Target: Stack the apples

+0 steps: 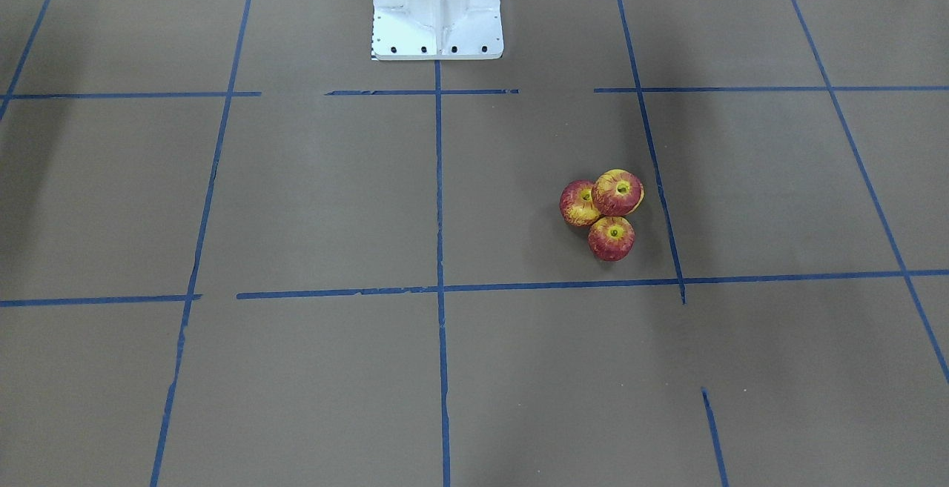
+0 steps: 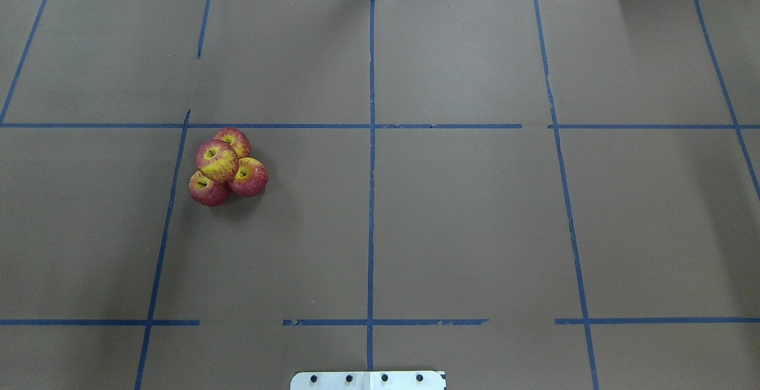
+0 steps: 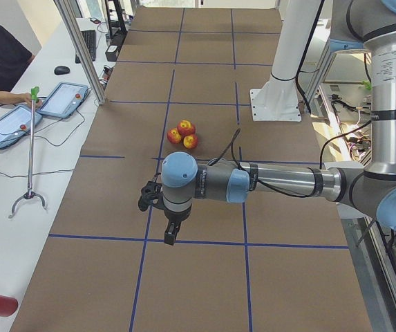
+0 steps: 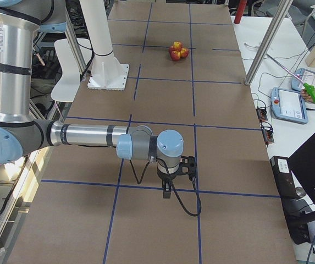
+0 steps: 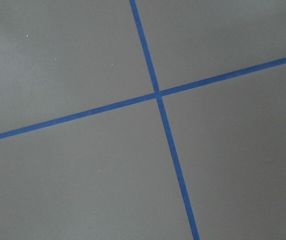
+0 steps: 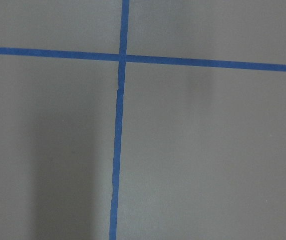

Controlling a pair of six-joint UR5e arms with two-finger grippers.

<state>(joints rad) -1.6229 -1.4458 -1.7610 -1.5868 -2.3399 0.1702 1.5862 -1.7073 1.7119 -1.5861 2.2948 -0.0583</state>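
Four apples (image 2: 228, 165) form a tight pile in the left half of the surface (image 2: 475, 230), about midway between the robot's edge and the far edge. Three sit touching on the surface, and the top apple (image 2: 217, 160) rests in the middle on them. All are small and round, with red skin streaked yellow and yellow around the stem hollow. The hollows face up; the top apple's tips slightly toward the left edge. In the front-facing view it hides most of one apple beneath.

The surface is brown, crossed by blue tape (image 2: 371, 200) in a grid. The pile lies just inside one tape line.

The left hand (image 3: 169, 238) hangs fingers-down nearer the left edge, well apart from the pile. The right hand (image 4: 166, 192) hangs likewise near the right edge. I cannot tell whether either is released or clenched.
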